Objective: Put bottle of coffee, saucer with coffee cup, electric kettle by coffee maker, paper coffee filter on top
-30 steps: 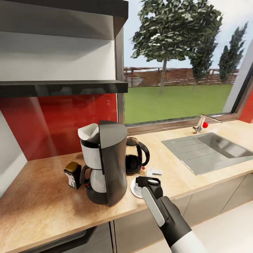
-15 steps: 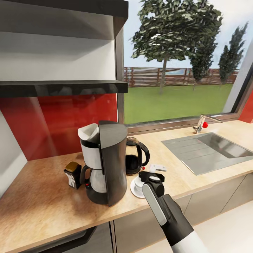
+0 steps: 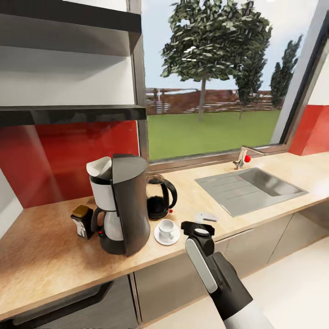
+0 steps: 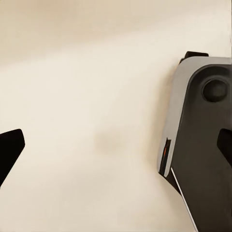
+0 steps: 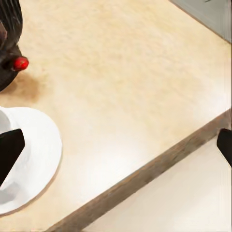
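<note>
The coffee cup (image 3: 167, 227) sits on its saucer (image 3: 160, 238) just left of your right claw (image 3: 198, 227), whose fingers are spread and empty over the counter (image 3: 45, 256) edge, with kettle (image 3: 159, 197) and coffee maker (image 3: 119, 208) farther left beyond.

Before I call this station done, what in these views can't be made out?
- White paper filter: head view, the dark coffee maker hides its seating.
- Brown-capped coffee bottle: label too small.
- White cup on white saucer: right wrist view, cropped by the edge.
</note>
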